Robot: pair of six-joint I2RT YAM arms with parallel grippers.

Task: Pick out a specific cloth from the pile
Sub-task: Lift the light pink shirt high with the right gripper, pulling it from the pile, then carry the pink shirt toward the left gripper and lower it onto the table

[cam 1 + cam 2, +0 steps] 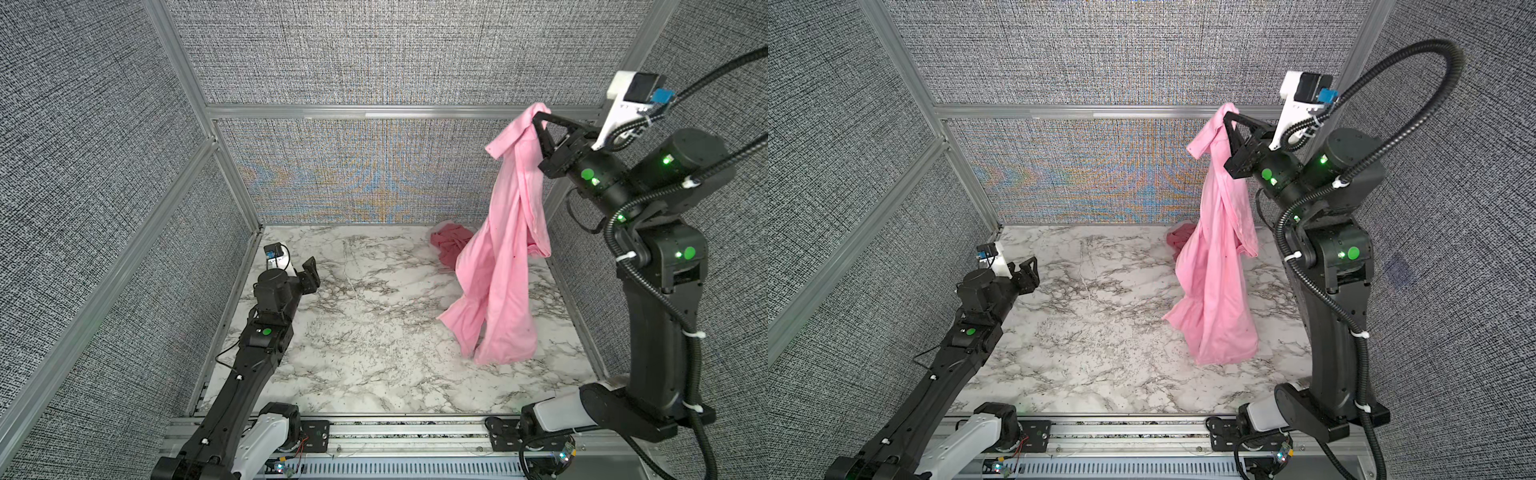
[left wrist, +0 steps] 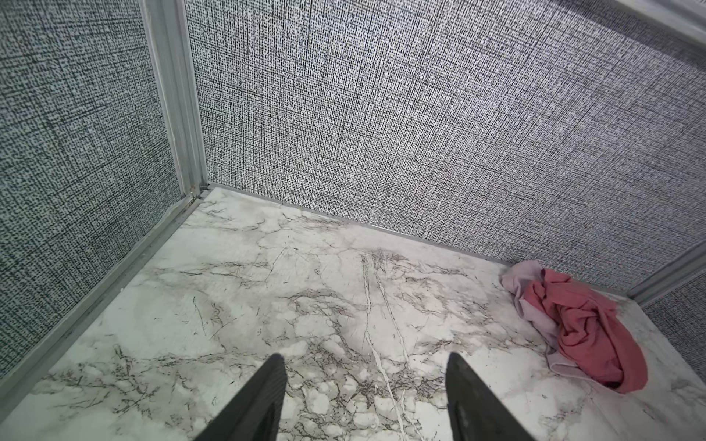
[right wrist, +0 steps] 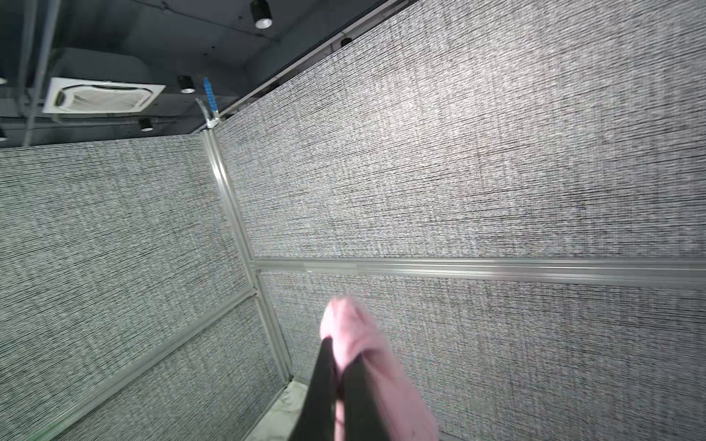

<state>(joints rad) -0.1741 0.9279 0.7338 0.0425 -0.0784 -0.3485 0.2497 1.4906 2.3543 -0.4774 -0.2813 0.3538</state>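
The right gripper [image 1: 536,119] is up high in the upper right of both top views. It is pinched tight on the top end of the cloth [image 1: 498,257], the big bright pink one. The cloth hangs down from the gripper's tips in a long twisted strip, and a collar flap sticks out to the left just under the pinch. Its bottom end spreads out low over the marble table [image 1: 365,332], right of the middle. I cannot tell if it touches the table. In the right wrist view a pink bump of the cloth [image 3: 353,324] pokes out past the two black fingers [image 3: 323,382], which squeeze it. The pile [image 1: 449,245] lies on the table by the back wall, partly hidden behind the hanging cloth. In the left wrist view it shows a dark rose cloth on a pale pink piece. The left gripper [image 1: 311,269] sits low at the left of the table, far from the cloth. Its jaws are apart and nothing is between them.
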